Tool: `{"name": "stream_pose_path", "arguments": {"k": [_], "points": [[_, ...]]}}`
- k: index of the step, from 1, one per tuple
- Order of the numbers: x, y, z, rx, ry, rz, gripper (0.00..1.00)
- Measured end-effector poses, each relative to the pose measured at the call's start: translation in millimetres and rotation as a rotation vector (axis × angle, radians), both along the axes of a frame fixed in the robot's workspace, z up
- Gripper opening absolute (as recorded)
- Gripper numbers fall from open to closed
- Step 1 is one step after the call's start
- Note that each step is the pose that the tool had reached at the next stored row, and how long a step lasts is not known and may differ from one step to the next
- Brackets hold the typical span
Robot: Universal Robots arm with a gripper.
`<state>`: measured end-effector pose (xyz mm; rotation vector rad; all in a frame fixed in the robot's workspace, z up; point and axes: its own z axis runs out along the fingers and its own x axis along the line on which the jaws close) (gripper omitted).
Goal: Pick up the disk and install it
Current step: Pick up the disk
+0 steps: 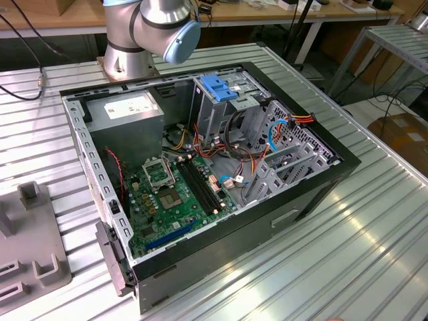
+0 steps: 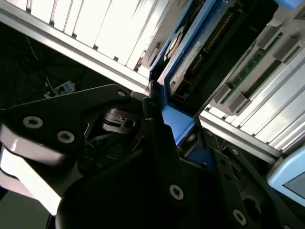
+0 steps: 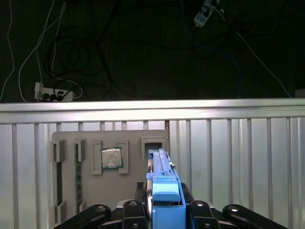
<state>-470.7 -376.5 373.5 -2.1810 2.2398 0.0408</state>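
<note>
Gripper [image 3: 164, 200] is clamped on the disk [image 3: 160, 164], holding its blue frame [image 3: 166, 181]. Big case [image 1: 287, 217] lies open on the table [image 1: 374, 254]. Grey tray [image 3: 95, 136] sits near the disk. I think the disk is stiff, a bit heavy, and breaks easily; hold the frame's sides.

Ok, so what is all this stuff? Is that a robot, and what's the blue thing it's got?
Yes, that's a robot arm standing on a metal table. The exterior view looks from off the arm at an open computer case with its green motherboard showing. The two wrist views come from cameras riding on the arm, near its gripper. In both wrist views the gripper is closed on the disk, a hard drive in a blue bracket, held on edge. Beyond it in the first wrist view lies a grey tray holding a processor chip and memory sticks.
</note>
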Motion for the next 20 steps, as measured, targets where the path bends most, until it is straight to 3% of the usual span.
{"name": "stream_pose_path", "arguments": {"k": [6, 18, 20], "points": [[0.0, 0.0, 9.0, 0.0001, -0.0001, 0.0, 0.37], [0.0, 0.0, 19.9, 0.0001, 0.0, 0.0, 0.37], [0.0, 0.0, 24.2, 0.0001, 0.0, 0.0, 0.37]]}}
